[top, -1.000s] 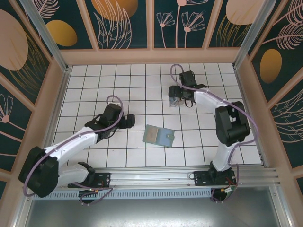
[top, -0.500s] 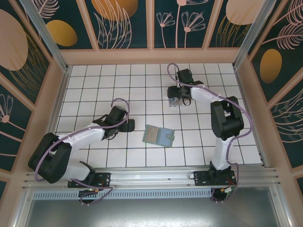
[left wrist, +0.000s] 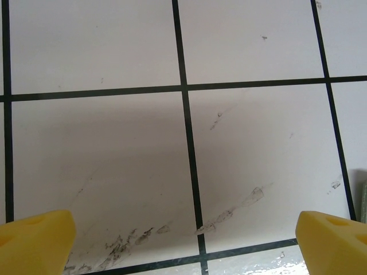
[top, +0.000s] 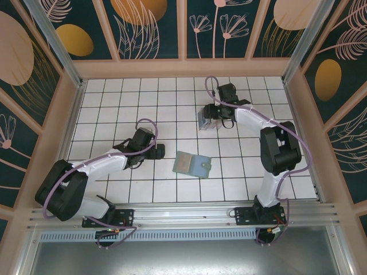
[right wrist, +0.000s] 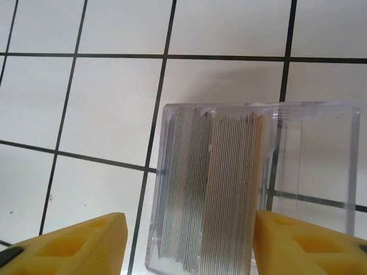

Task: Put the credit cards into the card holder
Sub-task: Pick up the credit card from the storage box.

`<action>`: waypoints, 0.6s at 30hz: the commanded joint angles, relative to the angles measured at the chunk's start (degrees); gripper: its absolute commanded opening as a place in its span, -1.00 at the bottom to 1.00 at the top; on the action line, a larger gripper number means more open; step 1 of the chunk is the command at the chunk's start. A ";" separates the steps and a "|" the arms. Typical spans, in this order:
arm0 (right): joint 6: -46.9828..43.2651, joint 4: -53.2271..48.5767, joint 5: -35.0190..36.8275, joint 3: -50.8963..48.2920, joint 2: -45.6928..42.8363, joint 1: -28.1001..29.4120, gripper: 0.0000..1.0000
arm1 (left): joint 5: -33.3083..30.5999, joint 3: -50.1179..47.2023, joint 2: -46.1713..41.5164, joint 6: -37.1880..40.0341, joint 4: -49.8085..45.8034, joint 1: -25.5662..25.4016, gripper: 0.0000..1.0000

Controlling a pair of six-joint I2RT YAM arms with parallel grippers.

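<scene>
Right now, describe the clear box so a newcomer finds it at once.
On the white tiled table, look in the far half, just right of centre, at the right gripper. The small clear plastic box sits there, holding thin cards on edge. Unlike the flat grey-green wallet nearer the bases, it is see-through.

- Left arm [top: 94,167]: stretched low from its near-left base toward the middle of the desk. Left gripper [top: 155,150] points right, yellow fingers [left wrist: 35,240] spread wide.
- Right arm [top: 279,150]: reaches to the far side, elbow bent, forearm turned left. Right gripper [top: 207,118] angled down, fingers [right wrist: 74,243] parted.
</scene>
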 commanded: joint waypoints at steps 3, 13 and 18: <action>0.43 1.54 -1.79 -1.52 -1.35 -0.06 -0.34 | 1.58 -0.11 1.00 -1.14 0.06 0.23 0.97; 1.09 0.54 1.19 -3.23 -4.59 -0.12 -0.99 | 2.23 -1.07 -0.26 -1.74 1.16 0.28 0.97; 3.47 0.93 5.06 -7.36 -9.85 -0.14 -1.00 | 5.25 -0.23 1.29 -1.74 0.78 0.25 0.97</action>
